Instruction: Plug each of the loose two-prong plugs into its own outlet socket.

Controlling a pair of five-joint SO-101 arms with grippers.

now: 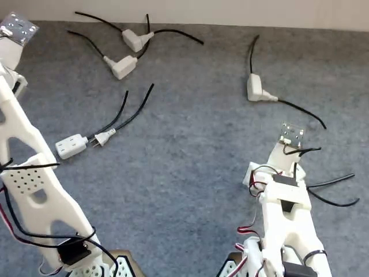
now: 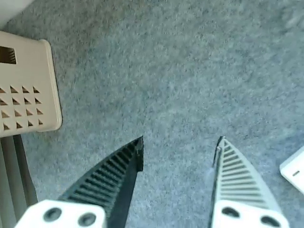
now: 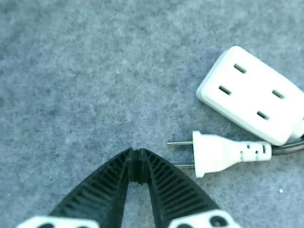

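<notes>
My left pincer [image 2: 178,147] gaped over the carpet [image 2: 166,71]; my right pincer [image 3: 137,166] was pressed together beside the right plug [image 3: 218,153].
My left arm [image 1: 31,173] stretched along the left edge toward the far corner, fingers spread and empty. Right of it, the left plug [image 1: 104,137] lay pointing at the left socket [image 1: 70,146], just beside it. At near right my right arm [image 1: 288,202] bent low, tips touching, holding nothing; the right plug lay with prongs bare, just beside the right socket [image 3: 254,95].
</notes>
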